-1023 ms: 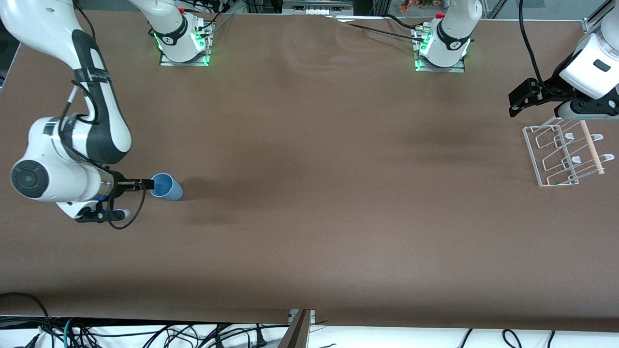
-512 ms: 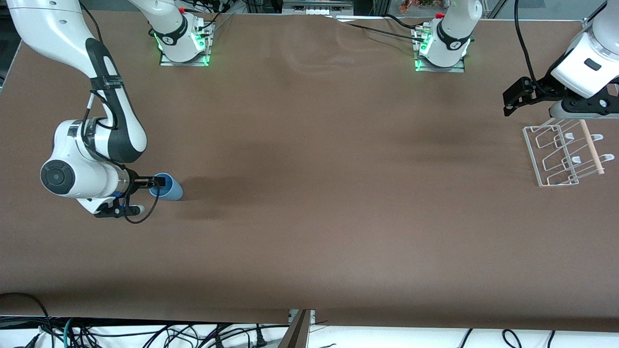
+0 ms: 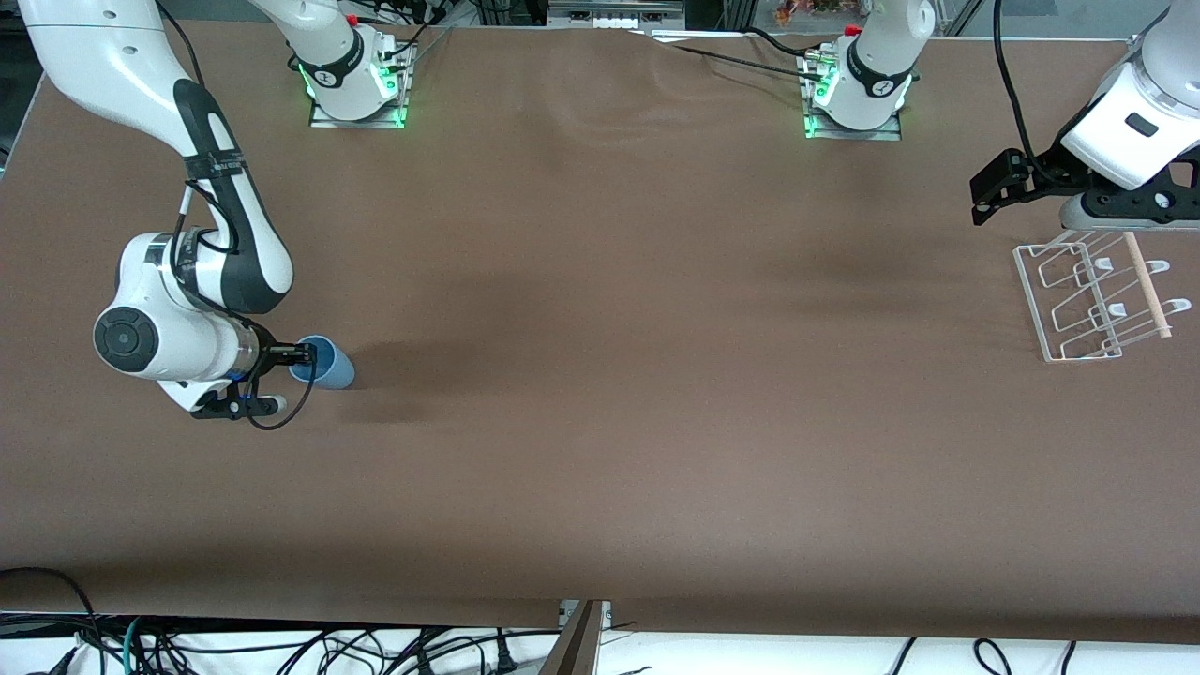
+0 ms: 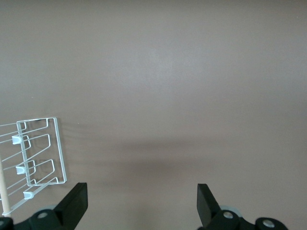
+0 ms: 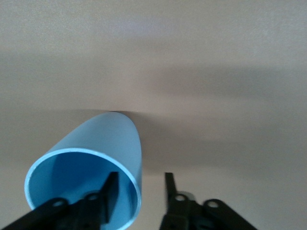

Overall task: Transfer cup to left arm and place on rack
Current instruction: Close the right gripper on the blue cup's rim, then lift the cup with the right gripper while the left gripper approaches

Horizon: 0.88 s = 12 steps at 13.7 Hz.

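The light-blue cup (image 3: 323,364) stands on the brown table (image 3: 600,422) toward the right arm's end, well apart from the rack (image 3: 1092,300), which sits at the left arm's end. Relative to the rack, the cup lies slightly nearer the front camera.

The right gripper (image 3: 307,354) is at the cup's rim. In the right wrist view, one finger (image 5: 109,194) is inside the cup's (image 5: 91,167) mouth and the other is outside the wall, so the jaws straddle the rim with a narrow gap. Whether they already pinch the wall, I cannot tell.

The left gripper (image 3: 984,199) waits in the air just beside the rack, at its edge toward the robots' bases. The left wrist view shows its fingers (image 4: 74,206) spread wide with nothing between them, bare table below and the rack (image 4: 41,158) off to one side.
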{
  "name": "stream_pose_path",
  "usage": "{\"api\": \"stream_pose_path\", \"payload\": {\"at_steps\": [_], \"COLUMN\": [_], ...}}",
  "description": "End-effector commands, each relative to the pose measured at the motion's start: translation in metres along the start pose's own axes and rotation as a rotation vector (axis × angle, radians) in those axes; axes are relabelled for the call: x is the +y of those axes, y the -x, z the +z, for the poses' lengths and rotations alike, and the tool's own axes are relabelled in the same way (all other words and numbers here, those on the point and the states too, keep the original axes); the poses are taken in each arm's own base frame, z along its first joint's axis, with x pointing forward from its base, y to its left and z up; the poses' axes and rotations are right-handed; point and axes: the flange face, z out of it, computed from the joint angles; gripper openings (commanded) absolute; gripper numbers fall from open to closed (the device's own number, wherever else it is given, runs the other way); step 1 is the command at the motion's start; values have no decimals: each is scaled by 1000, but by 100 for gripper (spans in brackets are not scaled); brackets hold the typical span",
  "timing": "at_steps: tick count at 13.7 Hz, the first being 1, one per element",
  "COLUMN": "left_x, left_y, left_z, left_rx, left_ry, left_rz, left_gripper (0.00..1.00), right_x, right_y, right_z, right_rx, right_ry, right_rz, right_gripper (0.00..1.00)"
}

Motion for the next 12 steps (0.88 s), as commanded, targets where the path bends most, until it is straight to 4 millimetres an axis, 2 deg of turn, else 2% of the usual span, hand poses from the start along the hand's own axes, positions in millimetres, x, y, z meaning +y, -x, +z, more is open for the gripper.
{"api": "stream_pose_path", "payload": {"at_steps": [1,3,5,8,12], "left_x": [2,4,4,4,1], "left_y": [-1,-1,-1,-1,-2], "left_z": [-5,-5,-5,-3,-3], "left_rx": [10,9,9,5,3], "left_ry": [9,7,7,5,5], "left_rz": [22,26,26,28,23], "left_gripper": [100,100,100,100,100], "right_x": [-3,-5,-18,-51,-118], "right_y": [-2,-11,-18,-27,-28], "right_z": [6,-4,-27,-63,-125], "right_rx": [7,32,66,91,70], "right_ry": [-60,-86,-173,-332,-507], "right_rz": [43,52,76,102,204], "right_gripper": [0,0,0,0,0]}}
